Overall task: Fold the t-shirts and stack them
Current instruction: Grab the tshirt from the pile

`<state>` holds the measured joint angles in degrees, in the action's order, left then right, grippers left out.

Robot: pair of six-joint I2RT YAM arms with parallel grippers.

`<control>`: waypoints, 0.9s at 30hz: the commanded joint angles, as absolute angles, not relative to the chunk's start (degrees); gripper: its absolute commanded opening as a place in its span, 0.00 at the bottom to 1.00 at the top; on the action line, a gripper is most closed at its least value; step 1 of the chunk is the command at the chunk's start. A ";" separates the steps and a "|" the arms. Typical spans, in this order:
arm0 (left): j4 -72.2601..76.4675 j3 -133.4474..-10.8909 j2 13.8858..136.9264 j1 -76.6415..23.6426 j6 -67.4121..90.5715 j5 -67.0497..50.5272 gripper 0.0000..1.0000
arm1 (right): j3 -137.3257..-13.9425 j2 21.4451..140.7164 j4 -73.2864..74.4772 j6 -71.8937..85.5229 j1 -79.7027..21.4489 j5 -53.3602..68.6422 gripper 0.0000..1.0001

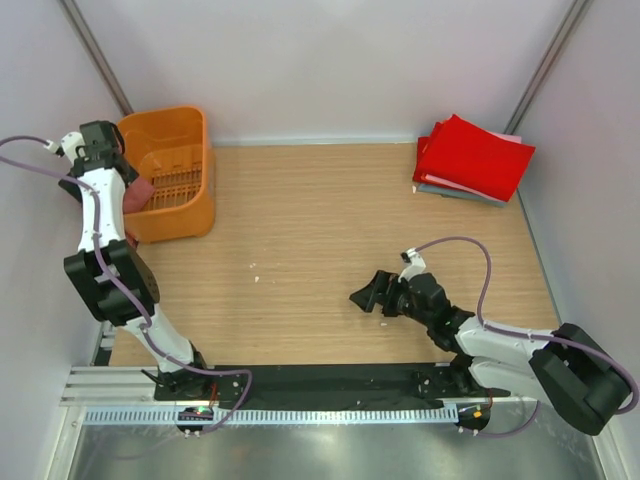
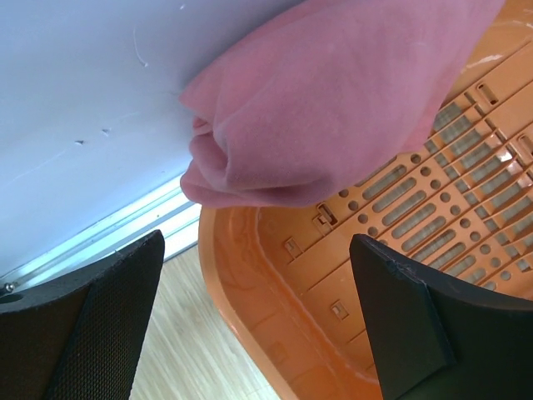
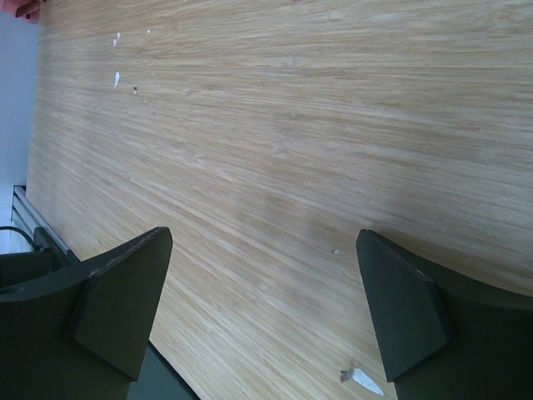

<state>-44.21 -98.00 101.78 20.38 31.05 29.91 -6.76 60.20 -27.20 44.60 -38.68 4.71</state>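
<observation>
- The salmon-pink t-shirt (image 2: 333,100) is all bunched up at the left side of the orange slotted basket (image 2: 241,275). The lump bulges against the white wall (image 2: 83,83) there.
- My left gripper (image 2: 256,250) is right by it, jaws spread wide with nothing between them. One finger sits over the wood and the other over the basket's inside. The pink cloth is just past the tips, and I can't tell if it's touching.
- The basket's parked in the far left corner of the wooden table (image 1: 300,220).
- Over in the far right corner there's the folded pile: the bright red t-shirt (image 1: 472,155) on top, thin grey and pale tees (image 1: 455,190) peeking out underneath.
- My right gripper (image 3: 262,242) is well away from all of that, low over bare wood near my side of the table. It's fully open and gripping nothing.
</observation>
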 commanded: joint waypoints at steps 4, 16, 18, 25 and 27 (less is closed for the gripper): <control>-41.31 -103.96 105.28 21.09 31.55 31.90 0.93 | -9.75 64.33 -29.00 45.09 -38.94 4.57 1.00; -49.14 -121.02 114.19 21.54 32.34 31.20 0.00 | -13.27 70.66 -27.25 44.30 -39.02 6.42 1.00; -45.98 -121.11 111.55 18.56 31.64 31.72 0.00 | -13.54 71.01 -27.33 44.47 -38.94 6.33 1.00; -40.35 -138.14 104.33 7.57 30.67 16.40 0.00 | -12.75 69.88 -27.51 44.74 -39.02 5.63 1.00; -33.08 -138.79 99.42 5.81 30.41 14.16 0.00 | -12.31 68.91 -27.60 44.82 -38.94 5.45 1.00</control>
<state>-45.78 -132.66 111.79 8.47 30.65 22.61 -12.97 70.04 -28.77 45.21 -38.68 6.37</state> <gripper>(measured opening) 0.048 0.996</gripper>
